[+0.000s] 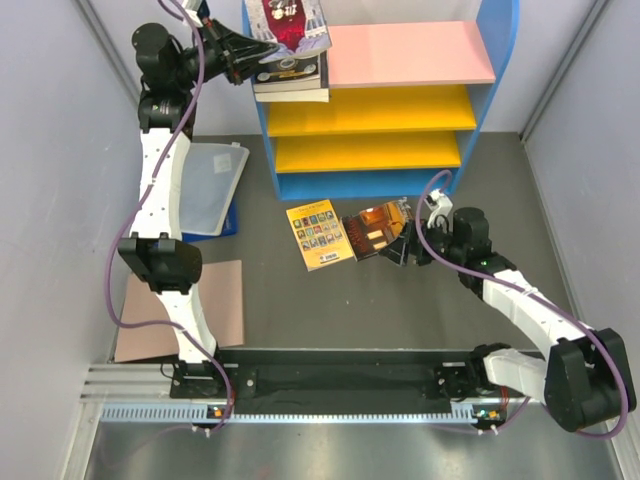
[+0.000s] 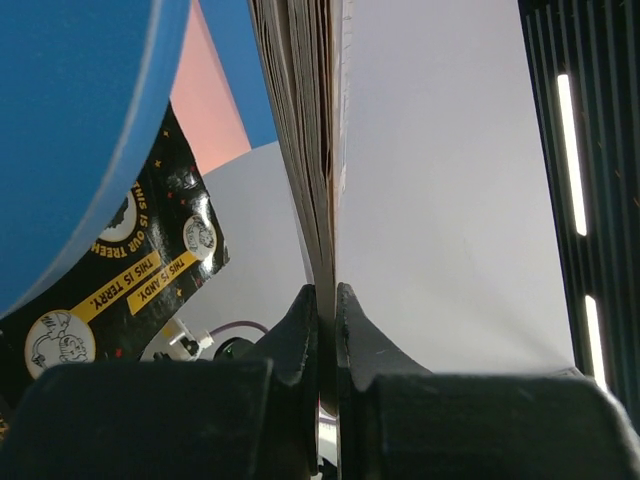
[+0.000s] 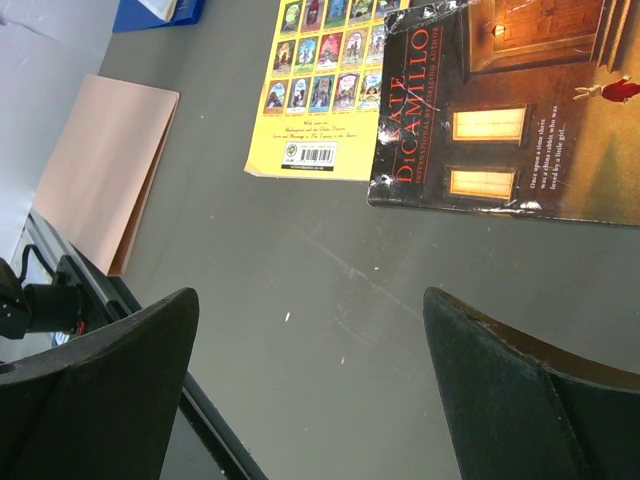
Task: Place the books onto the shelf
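The blue-framed shelf (image 1: 500, 60) stands at the back, with a pink top board (image 1: 410, 52) and two yellow boards below. My left gripper (image 1: 268, 48) is up at its left end, shut on the edge of a pale book with a dark-red figure (image 1: 290, 20). The wrist view shows my left gripper (image 2: 327, 290) pinching that book's pages (image 2: 312, 150). It hangs just above a stack topped by a black book with gold print (image 1: 290, 68) (image 2: 150, 270). A yellow book (image 1: 320, 235) (image 3: 320, 90) and a dark orange-glow book (image 1: 375, 228) (image 3: 510, 110) lie flat on the floor. My right gripper (image 1: 398, 248) (image 3: 310, 300) is open beside the dark book, holding nothing.
A translucent folder on a blue board (image 1: 210, 185) lies at the left. A brown cardboard sheet (image 1: 185, 310) (image 3: 110, 170) rests near the left arm's base. Grey walls close in both sides, and a black rail (image 1: 330, 375) runs along the near edge.
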Controlling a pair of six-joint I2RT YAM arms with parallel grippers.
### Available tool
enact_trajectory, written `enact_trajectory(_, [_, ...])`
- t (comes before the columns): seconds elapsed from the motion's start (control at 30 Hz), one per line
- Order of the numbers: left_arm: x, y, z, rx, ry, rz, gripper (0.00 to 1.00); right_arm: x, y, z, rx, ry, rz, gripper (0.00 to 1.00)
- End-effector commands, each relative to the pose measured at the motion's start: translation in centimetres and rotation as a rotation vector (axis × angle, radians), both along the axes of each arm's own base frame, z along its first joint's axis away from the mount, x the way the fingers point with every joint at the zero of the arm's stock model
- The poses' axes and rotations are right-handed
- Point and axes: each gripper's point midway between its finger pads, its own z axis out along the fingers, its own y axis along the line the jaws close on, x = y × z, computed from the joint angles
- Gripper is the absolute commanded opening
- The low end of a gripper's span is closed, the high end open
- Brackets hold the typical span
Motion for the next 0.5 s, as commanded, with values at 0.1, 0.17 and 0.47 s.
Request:
enact_trajectory(0.1, [-1.2, 0.5, 0.6, 0.028, -0.038, 0.013, 0.00, 0.2, 0.8, 0.5, 0.008, -0.045, 0.021, 0.93])
enact_trajectory(0.17, [-1.3, 0.7, 0.5, 0.029, -0.037, 0.026, 0.00, 0.2, 0.8, 0.4, 0.007, -0.044, 0.021, 0.93])
enact_trajectory(0.47, [-1.8, 0.9, -0.1, 0.059, -0.040, 0.032, 0.05, 0.2, 1.0, 0.5, 0.011, -0.044, 0.025, 0.93])
